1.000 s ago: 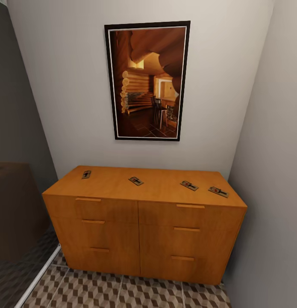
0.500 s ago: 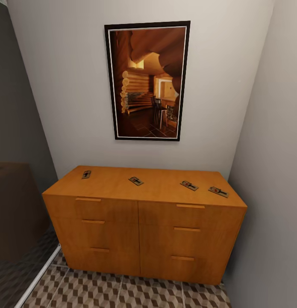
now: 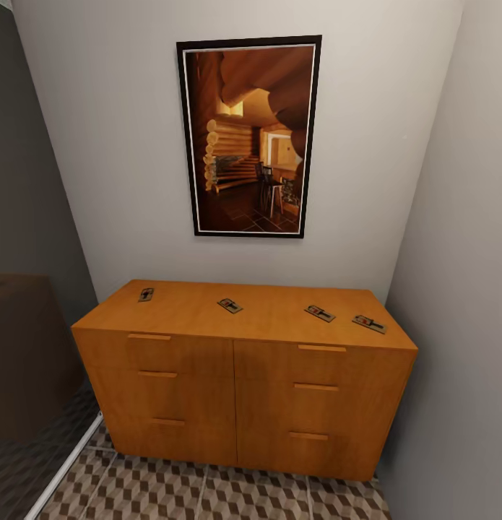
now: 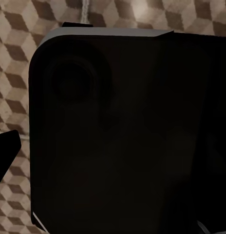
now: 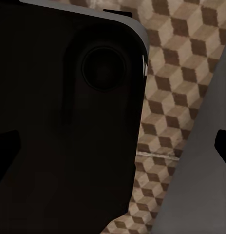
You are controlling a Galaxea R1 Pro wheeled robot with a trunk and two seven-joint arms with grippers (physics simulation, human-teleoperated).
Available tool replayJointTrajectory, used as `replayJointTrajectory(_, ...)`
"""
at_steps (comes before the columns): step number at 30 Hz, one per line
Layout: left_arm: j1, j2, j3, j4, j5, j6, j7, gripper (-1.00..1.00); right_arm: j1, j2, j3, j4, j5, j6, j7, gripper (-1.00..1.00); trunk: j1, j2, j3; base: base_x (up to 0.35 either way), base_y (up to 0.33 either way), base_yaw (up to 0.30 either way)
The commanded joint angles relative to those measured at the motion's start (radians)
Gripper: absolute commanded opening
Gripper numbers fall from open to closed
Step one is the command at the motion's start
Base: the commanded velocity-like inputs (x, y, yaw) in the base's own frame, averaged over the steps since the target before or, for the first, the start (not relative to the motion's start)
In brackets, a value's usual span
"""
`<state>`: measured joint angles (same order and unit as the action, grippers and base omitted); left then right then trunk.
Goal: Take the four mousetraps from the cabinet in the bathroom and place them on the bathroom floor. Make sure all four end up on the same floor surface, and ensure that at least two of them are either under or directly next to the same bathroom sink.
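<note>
Several mousetraps lie spread along the top of the orange-brown cabinet in the head view: one at the far left, one left of centre, and two at the right. The cube-patterned bathroom floor runs in front of the cabinet. My left gripper hangs over the floor tiles beside a dark part of my body, one dark fingertip at the picture's edge. My right gripper is likewise low over the tiles, its fingertips far apart with nothing between them.
The cabinet fills a narrow alcove. A grey wall stands close on the right and a dark glass shower wall with a white base rail on the left. A framed picture hangs above the cabinet.
</note>
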<state>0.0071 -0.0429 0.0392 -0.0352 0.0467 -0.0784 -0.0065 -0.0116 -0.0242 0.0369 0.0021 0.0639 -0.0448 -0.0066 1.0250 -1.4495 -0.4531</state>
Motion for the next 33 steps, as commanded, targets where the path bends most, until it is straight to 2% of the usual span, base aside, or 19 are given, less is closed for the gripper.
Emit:
replayJointTrajectory(1, 0.001, -0.001, 0.003, -0.002, 0.005, -0.001, -0.001, 1.00, -0.001, 0.000, 0.003, 0.001, 0.007, -0.002, -0.001, 1.00, 0.000, 0.000, -0.001, 0.000, 0.000, 0.000)
replayJointTrajectory(7, 0.001, -0.007, 0.001, -0.006, 0.004, 0.004, 0.004, 1.00, -0.001, 0.002, 0.005, -0.001, 0.011, 0.004, -0.001, 1.00, 0.000, 0.000, -0.001, 0.000, 0.000, 0.000)
replayJointTrajectory(13, 0.001, -0.016, -0.003, -0.040, 0.004, 0.043, 0.004, 1.00, -0.002, 0.000, 0.015, -0.025, 0.042, 0.022, -0.014, 1.00, 0.000, 0.000, -0.001, 0.000, 0.000, 0.000)
replayJointTrajectory(17, 0.001, -0.019, -0.005, -0.125, 0.003, 0.144, 0.003, 1.00, -0.004, -0.001, 0.021, -0.109, 0.074, 0.092, -0.023, 1.00, 0.000, 0.000, -0.001, 0.000, 0.000, 0.000)
replayJointTrajectory(22, 0.001, -0.019, -0.005, -0.276, 0.003, 0.297, -0.001, 1.00, -0.005, 0.002, 0.023, -0.314, 0.088, 0.273, -0.026, 1.00, 0.000, 0.000, -0.001, 0.000, 0.000, 0.000)
replayJointTrajectory(23, 0.001, -0.019, -0.005, -0.276, 0.003, 0.297, -0.001, 1.00, -0.005, 0.002, 0.023, -0.314, 0.088, 0.273, -0.026, 1.00, 0.000, 0.000, -0.001, 0.000, 0.000, 0.000)
replayJointTrajectory(25, 0.001, -0.019, -0.005, -0.340, 0.003, 0.353, -0.002, 1.00, -0.005, 0.002, 0.022, -0.415, 0.089, 0.360, -0.024, 1.00, 0.000, 0.000, -0.001, 0.000, 0.000, 0.000)
replayJointTrajectory(26, 0.001, -0.019, -0.005, -0.403, 0.004, 0.403, -0.003, 1.00, -0.005, 0.001, 0.022, -0.522, 0.089, 0.446, -0.023, 1.00, 0.000, 0.000, -0.001, 0.000, 0.000, 0.000)
replayJointTrajectory(28, 0.001, -0.019, -0.005, -0.464, 0.003, 0.452, -0.003, 1.00, -0.005, -0.001, 0.021, -0.628, 0.089, 0.526, -0.021, 1.00, 0.000, 0.000, -0.001, 0.000, 0.000, 0.000)
replayJointTrajectory(29, 0.001, -0.019, -0.005, -0.584, 0.003, 0.553, -0.004, 1.00, -0.005, -0.003, 0.020, -0.814, 0.088, 0.662, -0.020, 1.00, 0.000, 0.000, -0.001, 0.000, 0.000, 0.000)
replayJointTrajectory(33, 0.001, -0.018, -0.005, -0.715, 0.003, 0.659, -0.004, 1.00, -0.005, -0.004, 0.018, -0.959, 0.088, 0.760, -0.020, 1.00, 0.000, 0.000, -0.001, 0.000, 0.000, 0.000)
